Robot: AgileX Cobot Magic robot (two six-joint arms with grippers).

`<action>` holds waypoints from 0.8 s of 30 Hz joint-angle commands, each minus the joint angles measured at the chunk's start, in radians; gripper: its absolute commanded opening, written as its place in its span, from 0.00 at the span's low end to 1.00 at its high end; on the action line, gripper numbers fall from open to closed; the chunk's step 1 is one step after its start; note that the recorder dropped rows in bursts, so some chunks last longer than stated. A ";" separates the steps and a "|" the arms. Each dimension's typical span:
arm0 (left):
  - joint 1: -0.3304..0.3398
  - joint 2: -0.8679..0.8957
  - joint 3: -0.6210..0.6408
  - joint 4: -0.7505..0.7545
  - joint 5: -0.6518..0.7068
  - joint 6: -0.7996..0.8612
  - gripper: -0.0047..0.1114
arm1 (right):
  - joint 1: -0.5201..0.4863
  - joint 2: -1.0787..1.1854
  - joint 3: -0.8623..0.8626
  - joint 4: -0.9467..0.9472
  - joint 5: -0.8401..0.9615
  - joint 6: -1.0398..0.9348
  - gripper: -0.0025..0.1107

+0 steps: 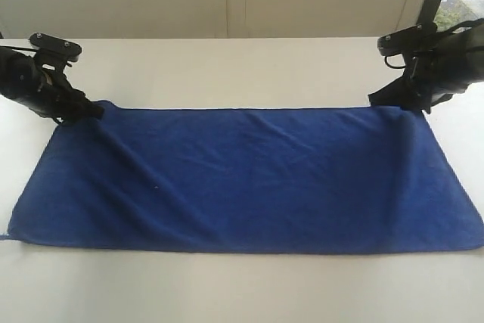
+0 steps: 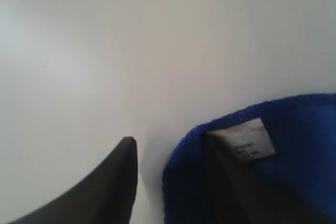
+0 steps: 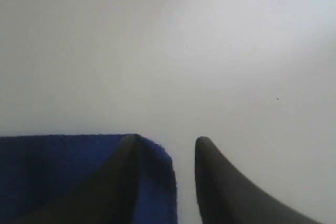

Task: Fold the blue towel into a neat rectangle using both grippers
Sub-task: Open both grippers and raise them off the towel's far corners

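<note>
Exterior view: the blue towel lies spread flat on the white table. The left gripper is at the towel's far left corner and the right gripper at its far right corner. Only the left wrist view shows a white sewn label on the towel's corner, its print too blurred to read. Both pincers stand parted, gripping nothing, with one finger over the towel's corner and the other just off its edge.
</note>
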 commanded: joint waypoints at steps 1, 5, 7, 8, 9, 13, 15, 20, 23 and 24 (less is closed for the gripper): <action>0.003 -0.010 0.001 -0.011 0.027 -0.009 0.46 | -0.009 -0.002 -0.021 -0.036 0.123 0.054 0.33; 0.004 -0.063 0.001 -0.011 0.048 -0.002 0.46 | -0.009 -0.038 -0.049 -0.032 0.239 0.048 0.32; 0.004 -0.083 0.001 -0.011 0.067 -0.002 0.46 | -0.009 -0.060 -0.049 -0.002 0.222 0.038 0.26; 0.004 -0.088 0.001 -0.011 0.083 -0.002 0.45 | -0.009 -0.068 -0.049 0.024 0.206 0.027 0.21; 0.004 -0.090 0.001 -0.011 0.094 -0.002 0.44 | -0.009 -0.077 -0.049 0.076 0.169 -0.020 0.14; 0.004 -0.093 -0.009 -0.011 0.119 -0.010 0.29 | -0.009 -0.087 -0.056 0.385 0.062 -0.312 0.02; 0.004 -0.093 -0.055 -0.011 0.184 -0.019 0.17 | -0.009 -0.087 -0.076 0.550 0.081 -0.471 0.02; 0.004 -0.082 -0.184 -0.079 0.343 -0.038 0.04 | -0.012 -0.087 -0.148 0.784 0.162 -0.748 0.02; 0.004 -0.069 -0.210 -0.249 0.402 0.094 0.04 | -0.022 -0.066 -0.178 0.873 0.189 -0.814 0.02; 0.004 -0.058 -0.210 -0.314 0.419 0.159 0.04 | -0.030 -0.052 -0.190 0.901 0.203 -0.826 0.02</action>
